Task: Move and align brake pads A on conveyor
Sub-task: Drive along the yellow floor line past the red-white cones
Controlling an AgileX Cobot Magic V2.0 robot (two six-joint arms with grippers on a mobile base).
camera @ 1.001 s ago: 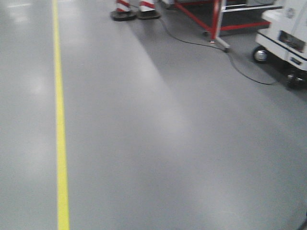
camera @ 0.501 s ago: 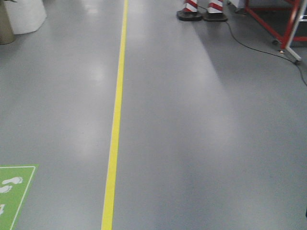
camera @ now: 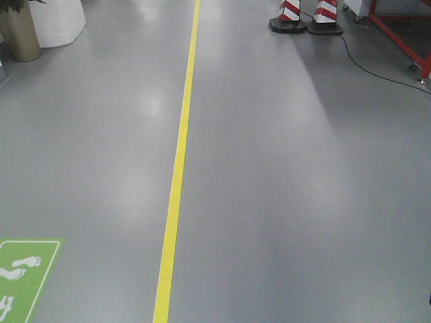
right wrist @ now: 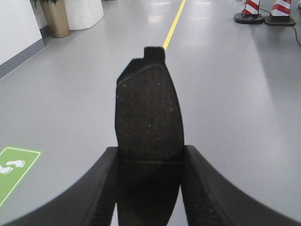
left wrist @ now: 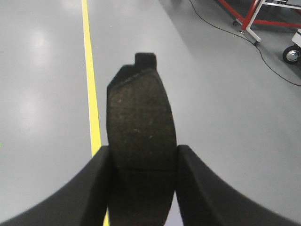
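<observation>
In the left wrist view a dark grey brake pad [left wrist: 140, 117] with a small tab at its far end stands out between the two black fingers, and my left gripper [left wrist: 142, 162] is shut on its sides. The right wrist view shows the same hold: my right gripper [right wrist: 149, 162] is shut on a second brake pad [right wrist: 148, 113], cross groove visible near the fingers. Both pads hang over grey floor. The conveyor is out of view. Neither gripper appears in the front view.
A yellow floor line [camera: 178, 168] runs away ahead. Red-white cone bases [camera: 306, 17] stand at far right beside a red frame [camera: 404, 40] and a black cable [camera: 380, 67]. A brass pot [camera: 20, 33] and white block are far left; a green footprint sign [camera: 23, 276] lies near left.
The front view has swung left: the yellow line moved from the left edge toward the middle, the cones and red frame slid right, and the pot and green sign came into view.
</observation>
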